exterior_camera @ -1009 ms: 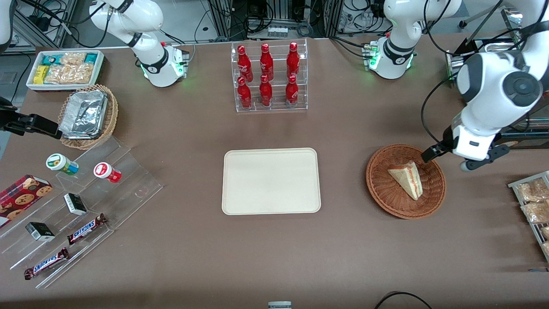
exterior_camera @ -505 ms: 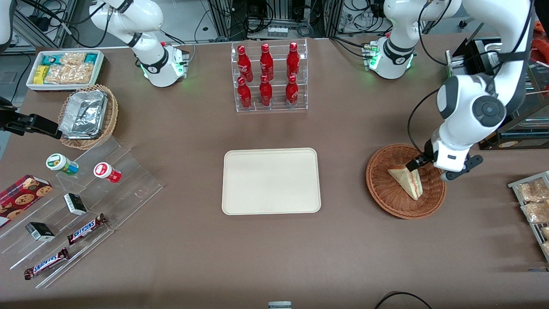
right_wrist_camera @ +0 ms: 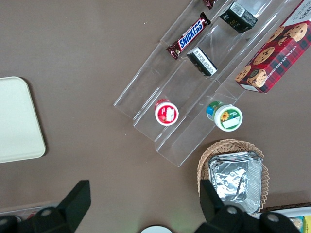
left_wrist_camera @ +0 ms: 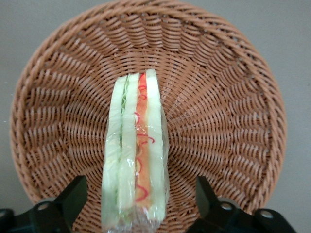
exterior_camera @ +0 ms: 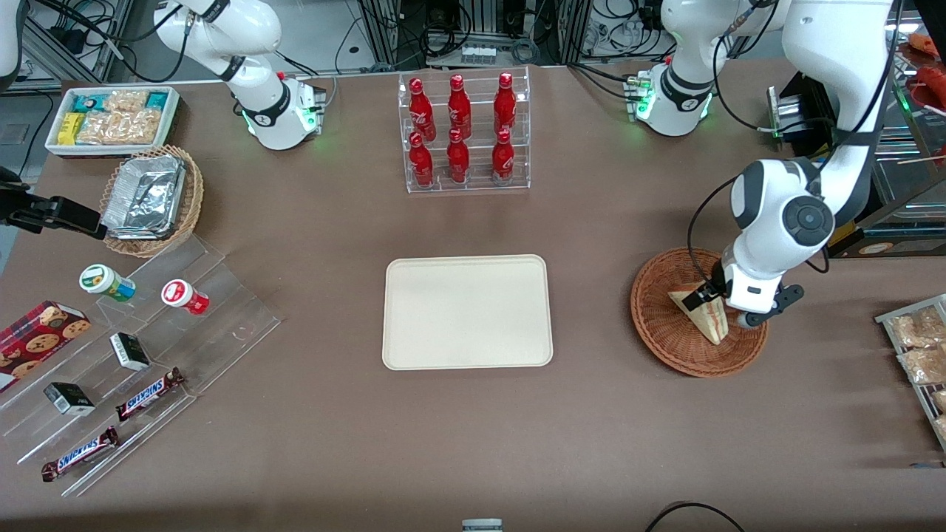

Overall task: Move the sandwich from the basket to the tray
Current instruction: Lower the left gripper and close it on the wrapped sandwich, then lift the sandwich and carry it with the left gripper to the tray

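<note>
I see a brown table (exterior_camera: 310,236) with a flat cream rectangular plastic tray (exterior_camera: 467,311) at frame centre. At right, my gripper (exterior_camera: 720,304) hangs spread wide astride the plastic-wrapped triangular sandwich (exterior_camera: 703,313) in the round reddish-brown wicker basket (exterior_camera: 658,318)

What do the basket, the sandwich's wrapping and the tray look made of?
Basket: reddish-brown woven wicker, strands visible. Sandwich: pale bread apparently in clear glossy film, judging by glints. Tray: smooth matte cream, likely plastic. The gripper straddles the sandwich, open.
</note>
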You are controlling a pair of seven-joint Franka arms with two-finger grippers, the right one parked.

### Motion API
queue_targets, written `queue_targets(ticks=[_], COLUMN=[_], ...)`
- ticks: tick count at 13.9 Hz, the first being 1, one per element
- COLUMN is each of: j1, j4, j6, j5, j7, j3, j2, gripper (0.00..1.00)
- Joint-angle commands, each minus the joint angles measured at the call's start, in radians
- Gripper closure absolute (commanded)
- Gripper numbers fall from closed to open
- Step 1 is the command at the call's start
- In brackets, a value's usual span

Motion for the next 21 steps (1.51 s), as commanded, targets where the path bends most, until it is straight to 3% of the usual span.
queue_targets(ticks=[1, 7, 10, 15, 21], j1=[-0.007, -0.023, -0.032, -0.145, -0.36], j4=[0.0, 0.046, 0.122, 0.274, 0.414], j6=[-0.013, -0.061, -0.198, -0.406, -0.423], j5=[-0.007, 0.0, 0.011, 0.04, 0.03], j7=[0.0, 0.002, -0.004, 0.007, 0.008], j3=[0.003, 0.0, 0.0, -0.002, -0.011], j2=[0.006, 0.045, 0.026, 0.006, 0.07], gripper=[0.99, 1.0, 1.0, 1.0, 1.0])
